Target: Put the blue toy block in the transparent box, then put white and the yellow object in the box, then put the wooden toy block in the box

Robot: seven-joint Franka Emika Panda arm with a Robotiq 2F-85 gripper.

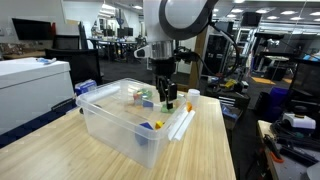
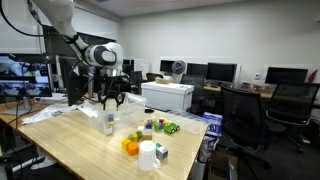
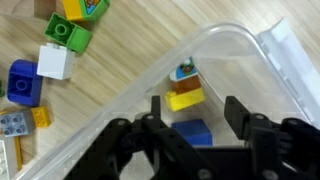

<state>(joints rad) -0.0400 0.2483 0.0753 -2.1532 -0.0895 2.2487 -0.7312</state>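
The transparent box (image 1: 112,124) stands on the wooden table; its curved rim crosses the wrist view (image 3: 240,35). My gripper (image 3: 196,104) is open and empty, about level with the box's rim at one corner, and shows in both exterior views (image 1: 170,100) (image 2: 110,100). A small blue block (image 3: 195,132) lies on the box floor below the fingers, touching neither. A yellow block with an orange top (image 3: 185,92) lies next to it in the box. Outside the box, a small white and yellow piece (image 3: 22,122) lies at the left edge. A tan block (image 3: 44,5) is cut off at the top.
On the table outside the box lie green blocks (image 3: 68,34), a white block (image 3: 55,62) and a studded blue block (image 3: 22,82). A white cup (image 2: 148,155) and an orange block (image 2: 130,146) stand near the table's edge. Desks, chairs and monitors surround the table.
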